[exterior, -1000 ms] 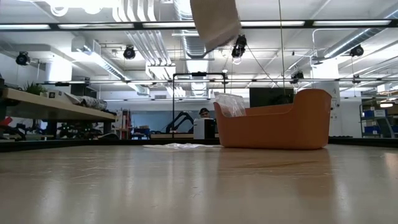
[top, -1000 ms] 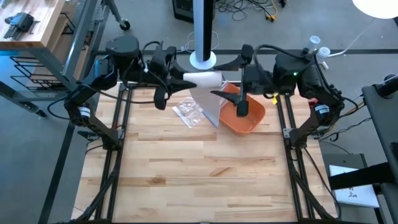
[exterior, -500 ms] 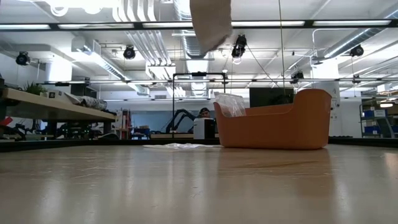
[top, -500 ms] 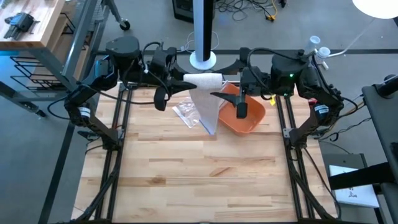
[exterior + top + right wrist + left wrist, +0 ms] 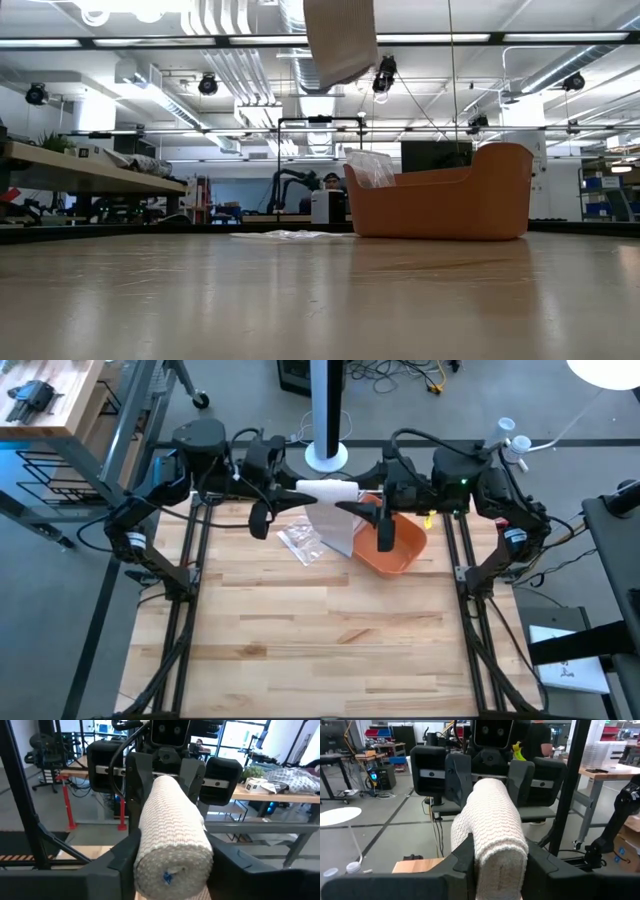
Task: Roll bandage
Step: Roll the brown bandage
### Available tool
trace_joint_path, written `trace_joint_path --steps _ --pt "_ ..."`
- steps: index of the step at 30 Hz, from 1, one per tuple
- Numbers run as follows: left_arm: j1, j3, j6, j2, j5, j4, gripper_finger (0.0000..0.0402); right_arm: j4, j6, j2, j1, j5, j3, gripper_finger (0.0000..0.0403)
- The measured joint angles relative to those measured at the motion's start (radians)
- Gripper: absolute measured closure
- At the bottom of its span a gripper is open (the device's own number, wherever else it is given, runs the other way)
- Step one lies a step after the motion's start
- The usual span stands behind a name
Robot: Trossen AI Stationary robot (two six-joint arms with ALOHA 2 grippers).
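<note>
Bandage [image 5: 327, 490], rolled into a white cylinder, hangs in the air between our two grippers at the far end of the table [image 5: 320, 630]. Our left gripper [image 5: 297, 489] grips one end of the roll, its fingers [image 5: 462, 857] pressed against the knit on both sides. Our right gripper [image 5: 355, 505] brackets the other end, its fingers [image 5: 125, 852] flanking the roll, though we cannot tell whether they press it. A loose tail of bandage [image 5: 340, 40] hangs down from the roll beneath both grippers. Just under our right gripper sits an orange bin [image 5: 405, 550], and under our left gripper a clear plastic wrapper [image 5: 303, 541] lies flat on the wood.
</note>
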Motion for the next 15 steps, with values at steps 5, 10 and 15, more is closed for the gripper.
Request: trace_joint_path --steps 5,10,15 --pt "-0.006 0.000 0.036 0.000 0.004 0.007 0.0303 0.023 0.000 0.000 0.001 -0.002 0.000 0.0286" --pt "-0.007 0.000 0.036 -0.008 0.003 -0.006 0.0252 0.026 -0.003 0.000 0.000 -0.045 -0.001 0.0317" --pt "-0.006 0.000 0.038 -0.041 -0.029 -0.054 0.0189 0.028 -0.014 -0.007 0.001 -0.054 -0.003 0.0318"
